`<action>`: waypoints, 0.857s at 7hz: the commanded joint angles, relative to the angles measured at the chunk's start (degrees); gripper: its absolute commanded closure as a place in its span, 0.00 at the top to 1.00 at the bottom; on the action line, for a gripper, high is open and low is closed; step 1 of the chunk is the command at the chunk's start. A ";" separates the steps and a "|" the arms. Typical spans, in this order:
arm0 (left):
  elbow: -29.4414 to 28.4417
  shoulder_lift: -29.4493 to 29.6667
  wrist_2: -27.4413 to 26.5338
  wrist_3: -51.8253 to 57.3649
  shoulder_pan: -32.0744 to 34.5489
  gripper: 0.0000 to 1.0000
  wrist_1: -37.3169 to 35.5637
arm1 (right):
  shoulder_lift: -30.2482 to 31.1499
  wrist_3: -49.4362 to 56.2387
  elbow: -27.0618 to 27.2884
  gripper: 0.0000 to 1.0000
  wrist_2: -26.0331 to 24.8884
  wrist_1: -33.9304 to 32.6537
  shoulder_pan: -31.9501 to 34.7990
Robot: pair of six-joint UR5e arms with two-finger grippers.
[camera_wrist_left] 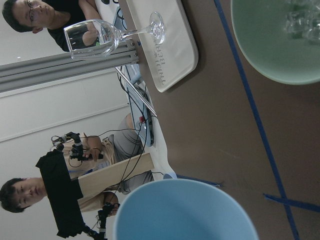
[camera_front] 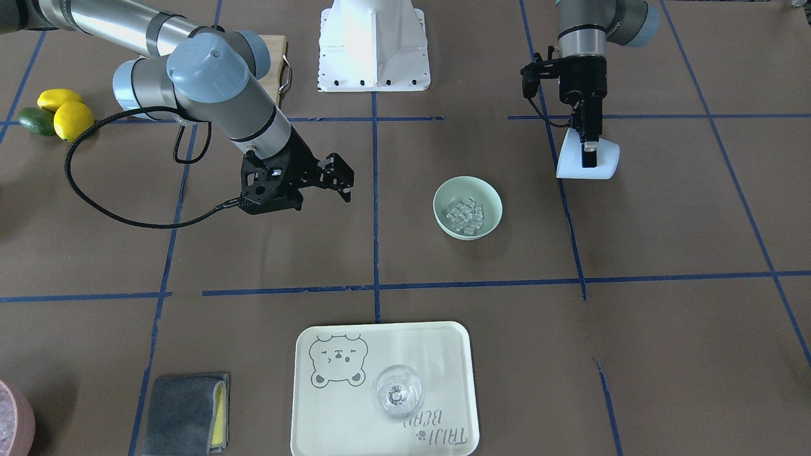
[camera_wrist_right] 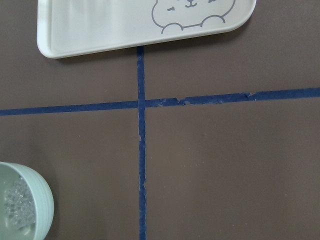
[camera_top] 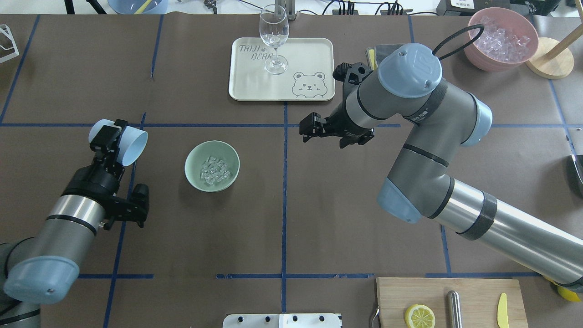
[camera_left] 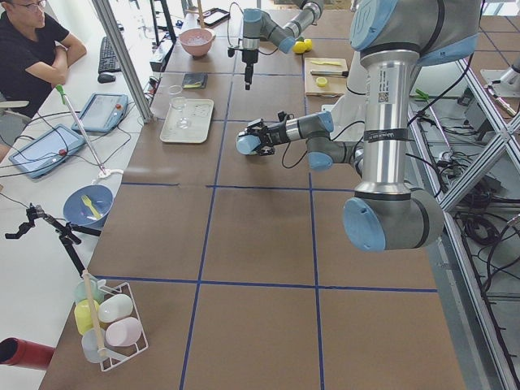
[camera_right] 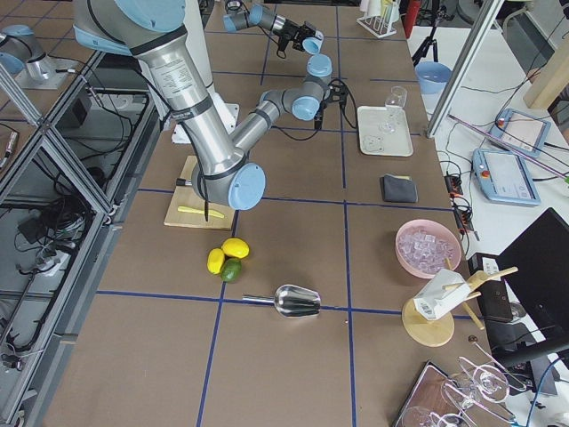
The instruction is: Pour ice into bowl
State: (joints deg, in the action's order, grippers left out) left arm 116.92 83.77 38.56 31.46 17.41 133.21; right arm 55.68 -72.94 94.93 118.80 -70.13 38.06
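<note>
The mint-green bowl (camera_top: 193,158) stands left of the table's middle, with the ice (camera_top: 215,171) as a pile of small clear cubes inside it. My left gripper (camera_top: 109,139) is shut on a light blue cup (camera_top: 133,148). It holds the cup on its side above the table, left of the bowl, with the mouth toward the bowl. In the front view the bowl (camera_front: 445,193), the ice (camera_front: 466,214), the cup (camera_front: 605,161) and the left gripper (camera_front: 590,154) all show. My right gripper (camera_top: 306,130) is open and empty, right of the bowl.
A cream tray (camera_top: 248,86) with a wine glass (camera_top: 274,38) lies beyond the bowl. A pink bowl (camera_top: 483,61) of ice stands far right. A cutting board (camera_top: 473,300) with a lemon slice lies near the robot's base. A grey cloth (camera_front: 184,411) lies by the tray.
</note>
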 commanded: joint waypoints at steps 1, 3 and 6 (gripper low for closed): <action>3.04 -7.02 9.55 -13.03 4.54 0.00 2.48 | -0.58 -0.09 -0.19 1.00 -2.15 0.00 -1.66; 1.92 -14.64 15.91 -27.94 7.81 0.00 14.20 | -1.97 -2.28 -0.19 1.00 -4.09 0.00 -3.42; -1.87 -17.24 18.66 -56.43 8.52 0.00 20.85 | -2.68 -3.52 -0.19 1.00 -5.68 0.00 -4.92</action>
State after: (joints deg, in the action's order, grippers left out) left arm 116.05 66.99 56.68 -13.92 25.80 152.27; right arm 53.36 -76.06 94.75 113.41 -70.09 33.55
